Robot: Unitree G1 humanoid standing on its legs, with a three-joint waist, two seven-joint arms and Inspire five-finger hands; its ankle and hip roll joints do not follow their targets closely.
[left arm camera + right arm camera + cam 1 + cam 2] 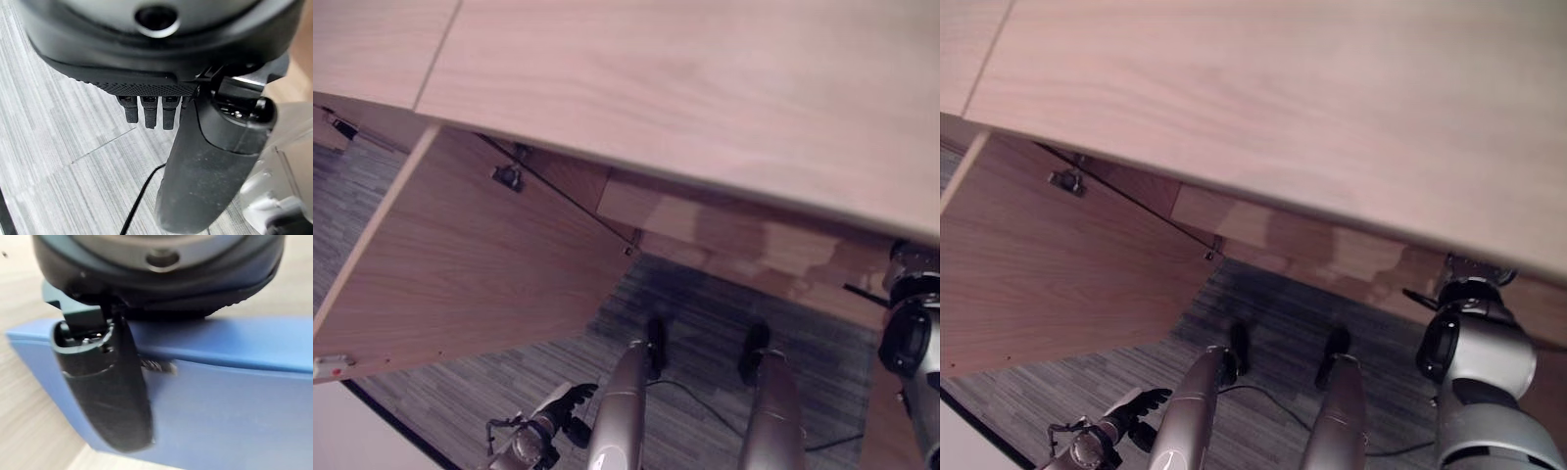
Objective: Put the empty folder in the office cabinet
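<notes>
Right wrist view: the blue folder [220,401] is seen clamped under the thumb of the right hand [105,382], apparently for carrying into the open cabinet. The left hand [195,147] hangs relaxed, holding nothing.

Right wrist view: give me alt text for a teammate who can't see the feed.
The robot's right hand holds a blue folder, its dark thumb laid across the folder's face. Pale wood lies behind and below the folder; the fingers on the far side are hidden.
</notes>
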